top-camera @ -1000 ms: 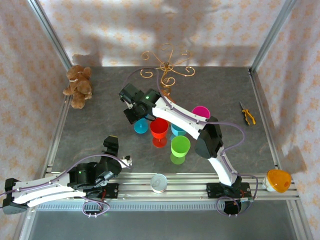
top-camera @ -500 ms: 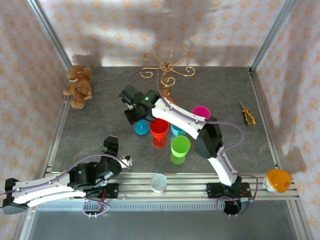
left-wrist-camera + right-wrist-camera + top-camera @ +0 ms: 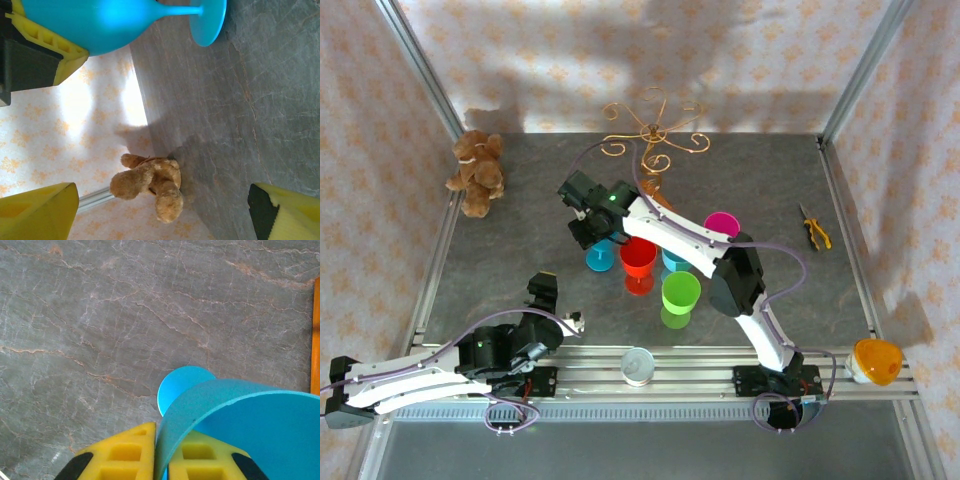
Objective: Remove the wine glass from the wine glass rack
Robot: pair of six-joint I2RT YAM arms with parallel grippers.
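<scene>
The blue wine glass [image 3: 240,425] is pinched at its rim by the right gripper [image 3: 161,432], well apart from the wine glass rack [image 3: 655,135], its foot on the grey table [image 3: 520,215]; the left gripper [image 3: 541,292] is held agape

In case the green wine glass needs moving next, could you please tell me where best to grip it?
I would pinch the green wine glass by the near side of its rim, coming straight down from above: it stands upright, mouth open upward, and the red wine glass stands close on its far-left side.
</scene>
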